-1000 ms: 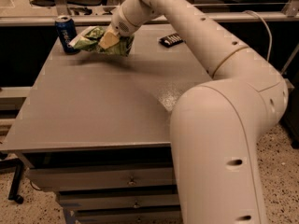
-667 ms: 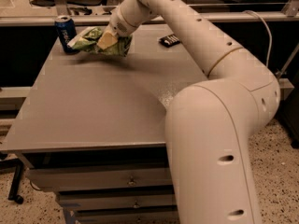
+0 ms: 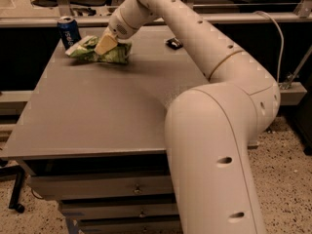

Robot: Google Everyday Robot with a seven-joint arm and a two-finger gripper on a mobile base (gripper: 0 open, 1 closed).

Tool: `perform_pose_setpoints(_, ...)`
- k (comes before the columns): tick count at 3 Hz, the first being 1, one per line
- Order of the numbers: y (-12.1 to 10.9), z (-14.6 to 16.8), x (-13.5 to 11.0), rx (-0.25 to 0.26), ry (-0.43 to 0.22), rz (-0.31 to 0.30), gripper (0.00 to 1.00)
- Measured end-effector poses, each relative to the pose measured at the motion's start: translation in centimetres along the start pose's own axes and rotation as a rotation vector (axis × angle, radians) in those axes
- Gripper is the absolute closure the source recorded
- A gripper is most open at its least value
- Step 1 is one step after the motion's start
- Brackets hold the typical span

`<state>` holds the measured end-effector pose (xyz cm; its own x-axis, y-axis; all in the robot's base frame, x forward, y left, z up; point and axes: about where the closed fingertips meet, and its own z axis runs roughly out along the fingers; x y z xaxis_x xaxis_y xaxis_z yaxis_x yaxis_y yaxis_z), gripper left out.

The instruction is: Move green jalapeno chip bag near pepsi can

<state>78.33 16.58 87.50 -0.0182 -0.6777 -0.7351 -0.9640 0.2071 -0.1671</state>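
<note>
Green jalapeno chip bag [image 3: 87, 51] lies crumpled at the far left of the grey table [image 3: 97, 116], just right of the upright pepsi can [image 3: 69, 31]. Its left tip sits near the can's base, and I can't tell whether they touch. My gripper [image 3: 106, 44] is down on the bag's top and opening, with 1 tan finger pad [image 3: 105, 45] showing against the green. The arm reaches in from the right foreground. 1 small black wrapper [image 3: 174, 44] lies well apart, further right on the tabletop.
</note>
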Motion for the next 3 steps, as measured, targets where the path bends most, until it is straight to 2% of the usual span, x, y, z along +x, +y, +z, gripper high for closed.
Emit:
perform_pose_setpoints(1, 0.3, 0.5, 0.0, -0.013, 0.000, 0.001, 0.00)
perform_pose_setpoints(2, 0.6, 0.3, 0.0, -0.023, -0.006, 0.006, 0.00)
perform_pose_setpoints(3, 0.8, -2.0, 1.2, -0.024, -0.038, 0.042, 0.00)
